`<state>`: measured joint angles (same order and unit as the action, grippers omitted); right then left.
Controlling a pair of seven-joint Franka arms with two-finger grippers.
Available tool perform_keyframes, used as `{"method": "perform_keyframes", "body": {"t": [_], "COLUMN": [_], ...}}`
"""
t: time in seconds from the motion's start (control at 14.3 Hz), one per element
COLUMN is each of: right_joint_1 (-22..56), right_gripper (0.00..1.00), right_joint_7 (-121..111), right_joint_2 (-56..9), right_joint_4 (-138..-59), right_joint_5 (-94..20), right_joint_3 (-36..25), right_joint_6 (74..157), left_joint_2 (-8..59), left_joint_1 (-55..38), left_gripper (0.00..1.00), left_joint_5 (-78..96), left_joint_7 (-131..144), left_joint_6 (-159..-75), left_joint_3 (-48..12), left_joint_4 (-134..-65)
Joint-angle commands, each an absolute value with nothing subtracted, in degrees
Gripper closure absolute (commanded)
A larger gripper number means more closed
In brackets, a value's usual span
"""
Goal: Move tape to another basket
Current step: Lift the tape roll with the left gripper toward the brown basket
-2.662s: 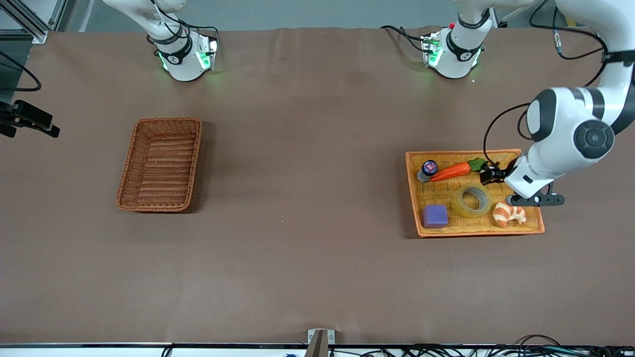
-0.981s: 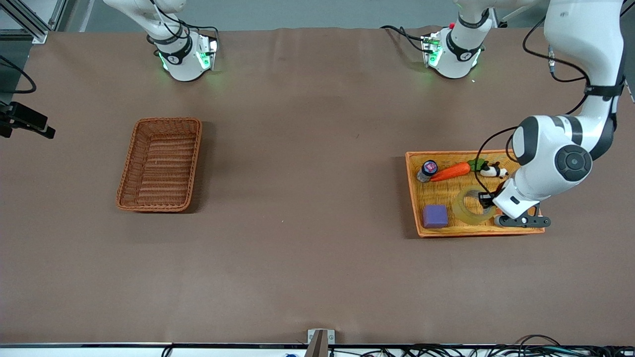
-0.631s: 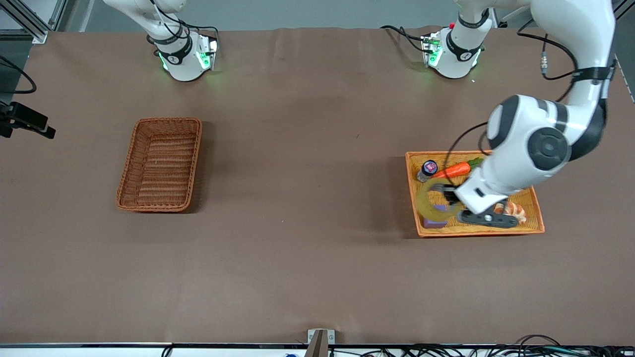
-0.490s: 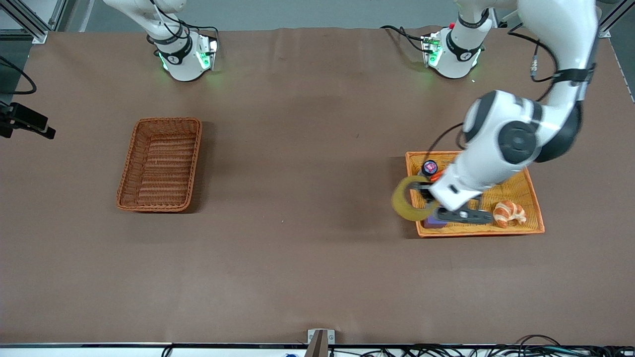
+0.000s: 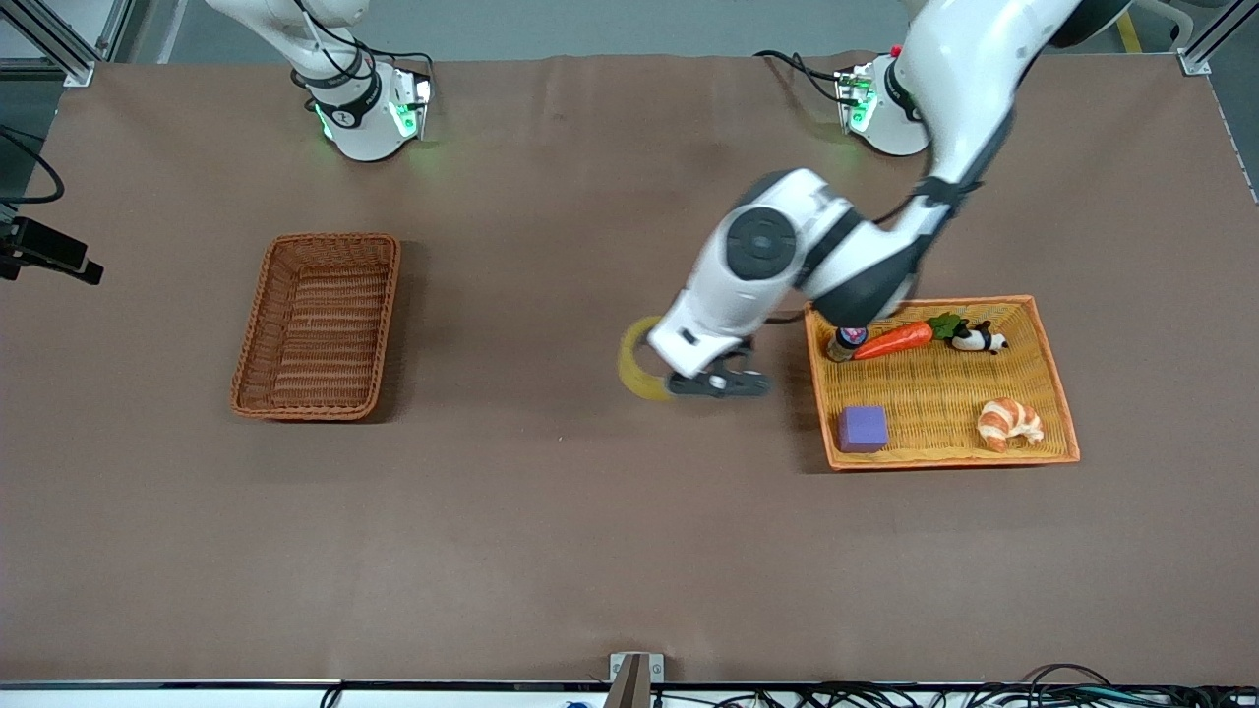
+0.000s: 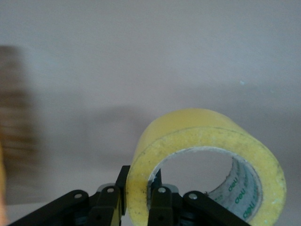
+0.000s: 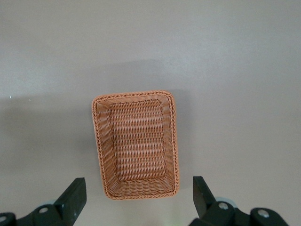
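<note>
Left gripper [image 5: 661, 369] pinches tape [image 5: 637, 360] wall, mid-frame over bare table. Right gripper [image 7: 136, 200] spread, waiting above basket [image 5: 317, 325], frame left. We carry level, lower inside rim before release.

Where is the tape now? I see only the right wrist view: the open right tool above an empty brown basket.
Observer: The left tool holds the tape over bare table, between the orange tray and the basket.
Operator: How does the roll hang?
Observer: On edge. The tool pinches its wall from inside the hole and from outside.
Operator: What lies in the tray?
Observer: A carrot, a purple block, a croissant, a small bottle and a panda toy.
</note>
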<state>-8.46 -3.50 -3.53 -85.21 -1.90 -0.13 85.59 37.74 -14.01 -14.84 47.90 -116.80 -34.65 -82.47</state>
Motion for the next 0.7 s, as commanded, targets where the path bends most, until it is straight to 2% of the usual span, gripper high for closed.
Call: {"method": "perform_keyframes", "body": {"t": [0.0, 0.21, 0.28, 0.63], "right_joint_1": [-9.3, -9.3, -9.3, -9.2], "right_gripper": [0.0, 0.0, 0.0, 0.0], "right_joint_7": [-3.4, -3.3, -3.3, -3.3], "right_joint_2": [-3.4, -3.4, -3.4, -3.4], "right_joint_4": [-85.2, -85.2, -85.2, -85.2], "right_joint_5": [-2.8, -2.8, -2.8, -2.8], "right_joint_3": [0.4, 0.4, 0.4, 0.4], "right_joint_6": [85.8, 85.9, 85.9, 85.9], "left_joint_2": [44.1, 47.8, 48.9, 52.2], "left_joint_1": [-22.9, -36.0, -38.6, -40.7], "left_gripper": [1.0, 1.0, 1.0, 0.99], "left_joint_5": [-16.7, -16.1, -16.1, -13.9], "left_joint_7": [51.1, 51.3, 51.2, 51.5], "left_joint_6": [-115.4, -116.2, -116.5, -120.1], "left_joint_3": [-32.6, -20.5, -18.4, -17.9], "left_joint_4": [-73.4, -69.2, -68.6, -66.8]}}
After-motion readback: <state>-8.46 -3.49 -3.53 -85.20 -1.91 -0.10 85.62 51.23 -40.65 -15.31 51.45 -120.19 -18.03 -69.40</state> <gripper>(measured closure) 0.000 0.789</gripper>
